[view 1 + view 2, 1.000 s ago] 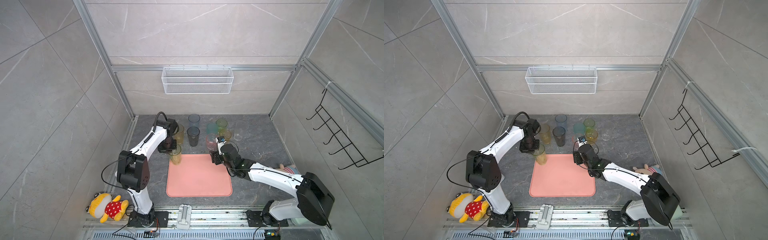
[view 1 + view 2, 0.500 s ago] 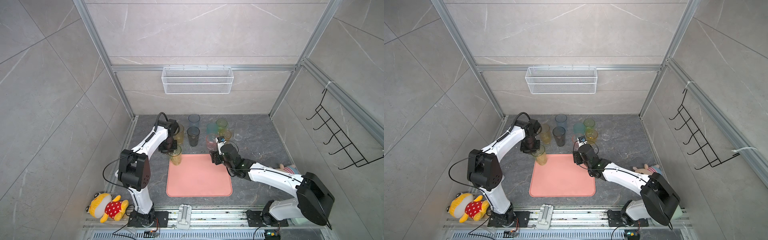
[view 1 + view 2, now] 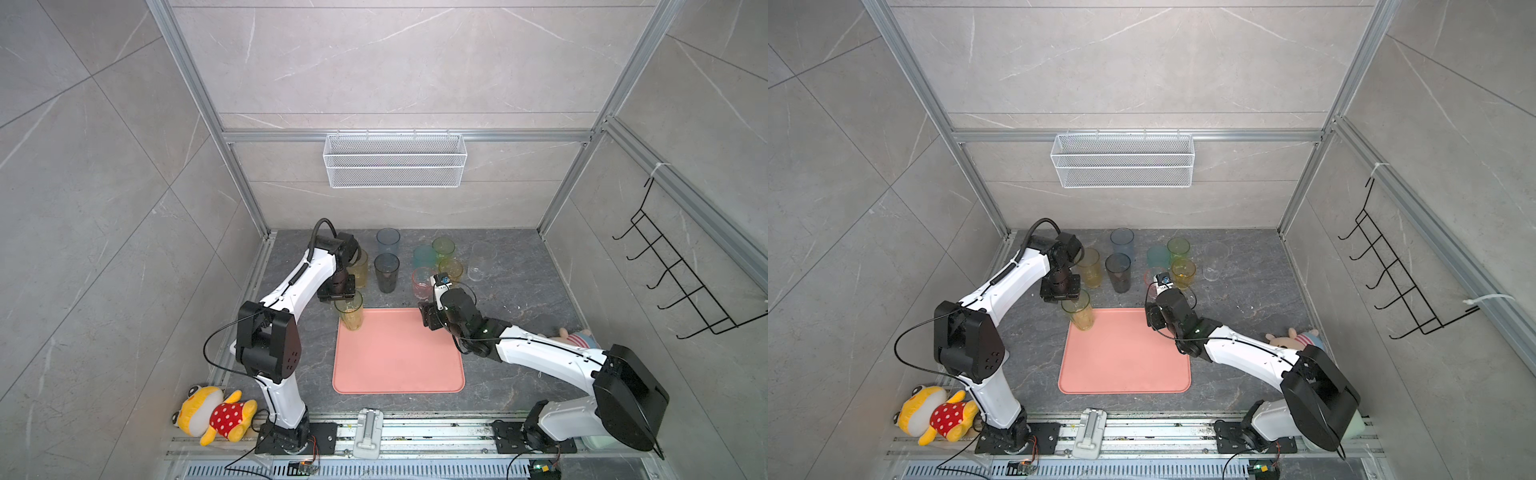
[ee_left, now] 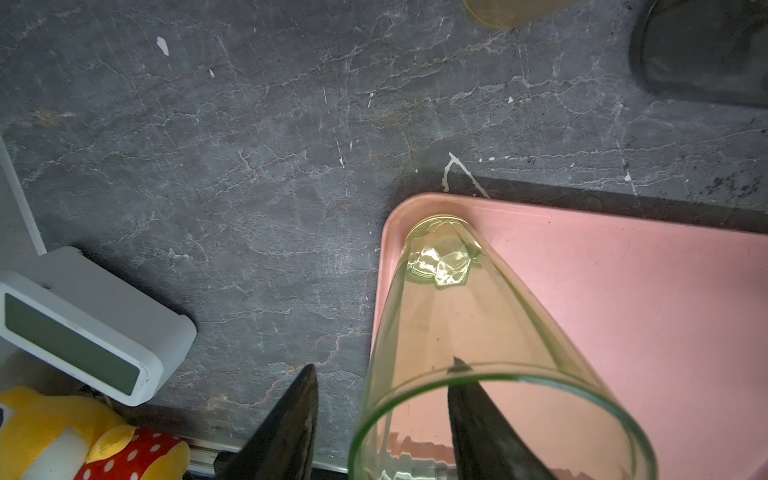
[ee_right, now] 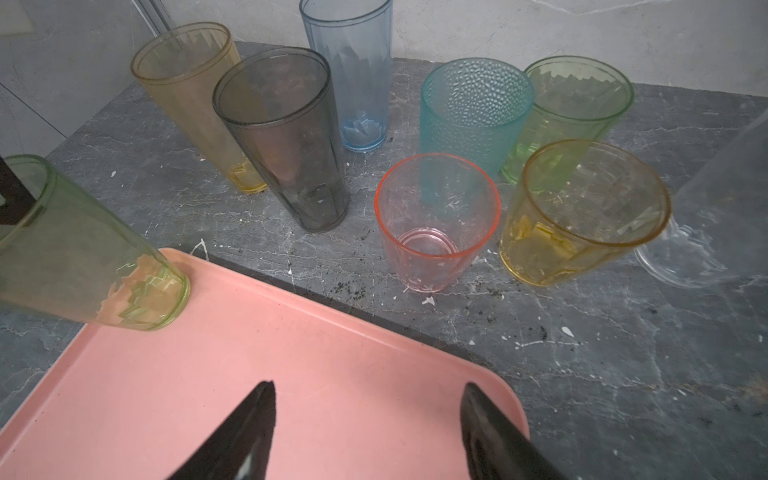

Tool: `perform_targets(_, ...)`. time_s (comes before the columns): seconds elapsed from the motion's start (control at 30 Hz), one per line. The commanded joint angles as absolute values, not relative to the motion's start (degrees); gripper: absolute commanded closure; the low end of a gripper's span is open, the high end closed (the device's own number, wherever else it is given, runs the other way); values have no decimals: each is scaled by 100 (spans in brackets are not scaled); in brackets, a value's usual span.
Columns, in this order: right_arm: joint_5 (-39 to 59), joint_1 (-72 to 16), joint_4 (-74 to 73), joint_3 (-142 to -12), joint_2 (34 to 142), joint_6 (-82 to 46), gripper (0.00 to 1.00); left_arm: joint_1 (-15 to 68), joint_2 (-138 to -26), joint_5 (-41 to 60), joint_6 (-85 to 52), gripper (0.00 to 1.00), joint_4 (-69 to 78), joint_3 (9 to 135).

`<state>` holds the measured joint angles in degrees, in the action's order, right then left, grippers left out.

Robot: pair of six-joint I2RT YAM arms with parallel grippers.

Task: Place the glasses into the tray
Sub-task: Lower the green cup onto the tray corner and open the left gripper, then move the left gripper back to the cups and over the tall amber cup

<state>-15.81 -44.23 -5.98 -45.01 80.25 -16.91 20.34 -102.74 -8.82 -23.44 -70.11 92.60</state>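
So the dark marbled bench [image 3: 519, 299] has the salmon-pink tray [image 3: 399, 357] sitting mid-front, and only one glass is in it: the tall yellow-green tumbler [image 3: 351, 311], upright in the far left corner with its base right beside the rim. A white wire mesh basket [image 3: 395, 166] hangs on the back wall and a black hook rack [image 3: 681, 282] on the right wall. There are two plush toys, a yellow one [image 3: 214, 415] by the left arm's base and another [image 3: 575, 336] behind the right arm. The other eight glasses stand on the bench past the tray's far edge. Three are tall: amber [image 5: 187, 83], smoky grey [image 5: 282, 137] and blue-grey [image 5: 349, 62]. Four are short: teal [image 5: 469, 112], green [image 5: 573, 104], pink [image 5: 436, 216] (closest to the tray) and yellow-amber [image 5: 582, 208]. A clear one [image 5: 715, 208] stands off to the side. The left end effector [image 4: 382, 365] straddles the yellow-green tumbler's wall, one finger inside and one outside with a visible gap, so it's parted, not gripping. The right end effector [image 5: 368, 383] hangs wide over the tray's far right corner, holding nothing.
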Motion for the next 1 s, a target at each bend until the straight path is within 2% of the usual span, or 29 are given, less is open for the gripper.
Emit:
perform_targets(0.0,-1586,-4465,-709,-4544,7946,-1679,28,2057,-9821,-1002,-2348,42,-7355,9560)
perform_targets(0.13,-1547,-4480,-765,-4505,7936,-1601,28,2057,-9627,-1045,-2281,33,-7426,9758)
perform_targets(0.33,-1582,-4482,-806,-4452,7841,-1591,28,2057,-9518,-1305,-2209,25,-7532,10298)
perform_targets(0.67,-1642,-4504,-844,-4388,7736,-1556,28,2031,-9843,-1392,-2095,20,-6964,11255)
perform_targets(0.97,-1758,-4509,-888,-4376,7782,-1503,28,2006,-10578,-1222,-2223,19,-6540,11756)
